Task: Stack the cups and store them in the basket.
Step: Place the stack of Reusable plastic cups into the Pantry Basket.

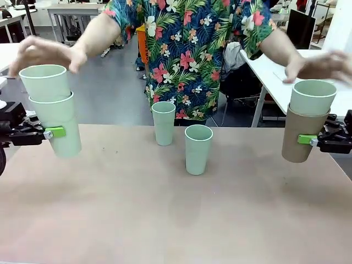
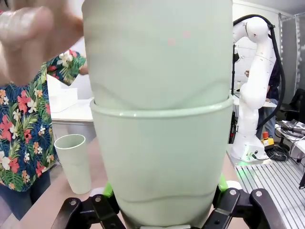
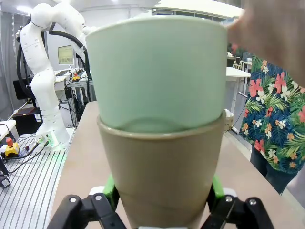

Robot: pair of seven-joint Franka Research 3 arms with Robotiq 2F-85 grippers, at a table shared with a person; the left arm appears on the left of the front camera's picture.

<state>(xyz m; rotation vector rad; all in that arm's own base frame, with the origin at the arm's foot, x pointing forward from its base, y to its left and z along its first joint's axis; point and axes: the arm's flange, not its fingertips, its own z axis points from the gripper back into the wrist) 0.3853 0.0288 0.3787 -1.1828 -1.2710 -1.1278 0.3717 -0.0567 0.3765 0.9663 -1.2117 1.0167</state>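
We see the left gripper (image 1: 57, 132) closed on the lower cup (image 1: 61, 129) of a two-cup mint stack, held upright at the left side of the table (image 1: 165, 214). The upper cup (image 1: 45, 82) sits nested in it, with its top half standing proud. In the left wrist view, green pads press both sides of the lower cup.

The right gripper (image 1: 308, 139) clamps the tan cup (image 1: 300, 135), upright at the table's right side, and a mint cup (image 1: 312, 98) is nested inside it.

Two more mint cups stand upright on the table near the middle of its far edge. They are the far cup (image 1: 163, 123) and the near cup (image 1: 198, 149), which stand close but apart.

A person in a floral shirt (image 1: 187, 55) stands beyond the table with arms spread. One blurred hand (image 1: 41, 52) is just above the left stack, and the other hand (image 1: 322, 66) is just above the right one.
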